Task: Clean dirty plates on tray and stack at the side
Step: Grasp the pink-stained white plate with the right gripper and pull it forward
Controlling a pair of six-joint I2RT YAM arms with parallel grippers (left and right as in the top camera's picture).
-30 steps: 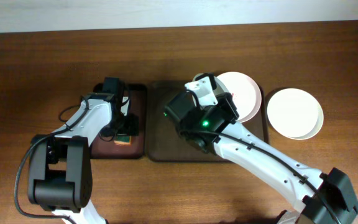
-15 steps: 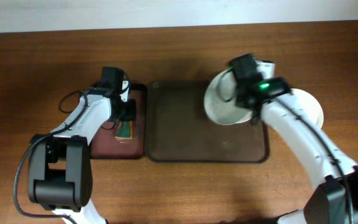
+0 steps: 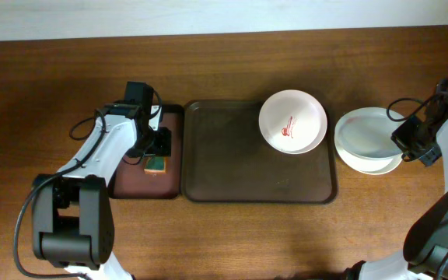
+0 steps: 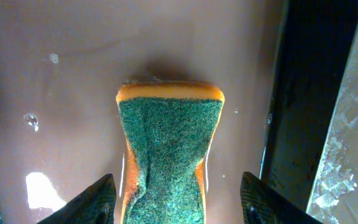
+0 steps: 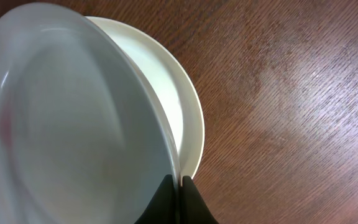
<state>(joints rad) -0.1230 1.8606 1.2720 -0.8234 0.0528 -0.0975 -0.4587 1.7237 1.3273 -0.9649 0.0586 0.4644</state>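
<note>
A white plate with a red sauce smear lies at the far right corner of the dark brown tray. My right gripper is shut on the rim of a clean white plate and holds it tilted over another clean plate on the table. In the overhead view this gripper is right of the tray, with the held plate above the lower one. My left gripper is open, its fingers either side of a green-and-orange sponge.
The sponge lies on a small maroon tray just left of the brown tray, with my left gripper over it. Black cables hang beside both arms. The table is wood.
My right arm has swung right with a plate, off the brown tray and over the plate at the side. The smeared plate now shows uncovered. My left gripper has barely moved.
</note>
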